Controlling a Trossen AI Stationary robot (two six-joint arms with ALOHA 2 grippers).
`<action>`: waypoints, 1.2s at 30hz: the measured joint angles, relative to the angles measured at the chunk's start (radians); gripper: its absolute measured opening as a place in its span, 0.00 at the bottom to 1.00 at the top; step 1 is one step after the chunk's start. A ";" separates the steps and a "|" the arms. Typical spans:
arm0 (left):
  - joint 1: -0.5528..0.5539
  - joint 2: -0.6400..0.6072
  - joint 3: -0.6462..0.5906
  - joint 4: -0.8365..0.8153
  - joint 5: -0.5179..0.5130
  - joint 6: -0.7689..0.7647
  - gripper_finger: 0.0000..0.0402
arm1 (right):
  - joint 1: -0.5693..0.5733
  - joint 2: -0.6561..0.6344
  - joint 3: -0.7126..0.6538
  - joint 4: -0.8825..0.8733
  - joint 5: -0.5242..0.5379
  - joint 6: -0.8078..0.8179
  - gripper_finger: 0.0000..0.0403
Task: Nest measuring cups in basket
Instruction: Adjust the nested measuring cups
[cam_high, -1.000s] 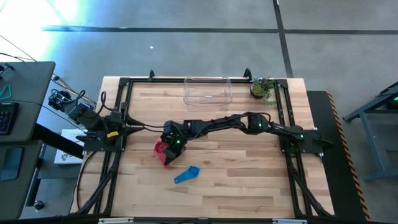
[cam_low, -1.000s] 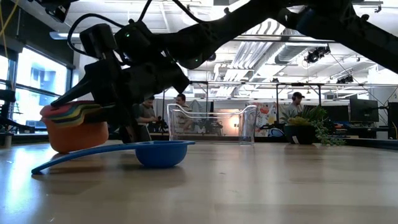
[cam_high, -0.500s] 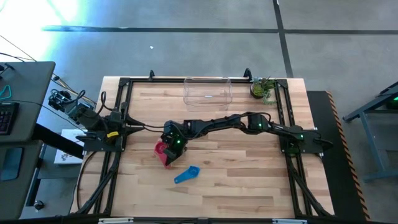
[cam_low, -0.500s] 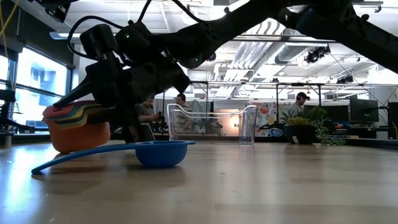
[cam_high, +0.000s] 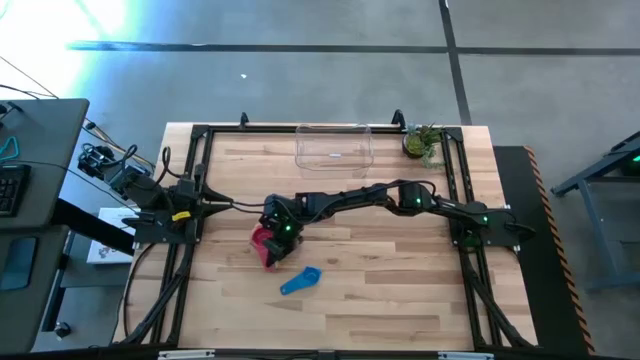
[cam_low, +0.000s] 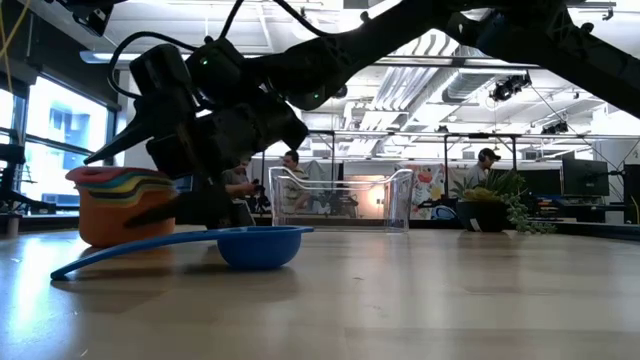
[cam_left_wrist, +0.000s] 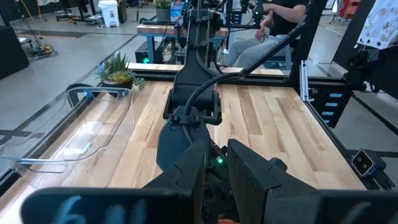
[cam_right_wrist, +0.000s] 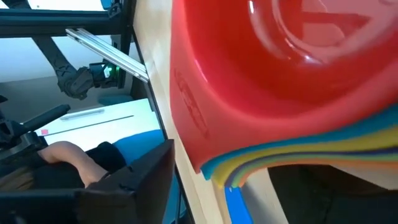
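A nested stack of measuring cups (cam_high: 262, 245), coral-red on top and orange at the bottom, stands by its base on the table (cam_low: 120, 205). It fills the right part of the right wrist view (cam_right_wrist: 280, 74). My right gripper (cam_high: 277, 236) is open at the stack's handles. In the low view one finger (cam_low: 125, 145) is raised clear above the stack and the other (cam_low: 170, 212) is low beside it. A lone blue cup (cam_high: 300, 281) lies nearer the table's front edge. The clear basket (cam_high: 334, 148) stands at the far edge. My left gripper (cam_left_wrist: 216, 155) waits slightly open at the table's left.
A small potted plant (cam_high: 424, 142) stands at the far right corner, right of the basket. Black frame rails (cam_high: 190, 250) run along the table's left and right sides. People sit in the room behind the table (cam_low: 290, 165).
My right gripper has opened, its upper finger lifting off the stacked handles. The stack, which hung slightly tilted and raised in the gripper, now sits level on the table in about the same place.
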 joint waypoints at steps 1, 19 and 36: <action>0.000 0.000 0.000 0.000 0.000 0.000 0.14 | 0.000 -0.002 0.000 -0.007 -0.004 0.000 0.61; 0.000 0.000 0.000 0.000 0.000 0.000 0.14 | 0.016 -0.181 -0.001 -0.284 0.233 -0.008 0.62; 0.000 0.000 0.000 0.000 0.000 0.000 0.14 | 0.171 -0.354 -0.001 -0.294 0.759 0.208 0.62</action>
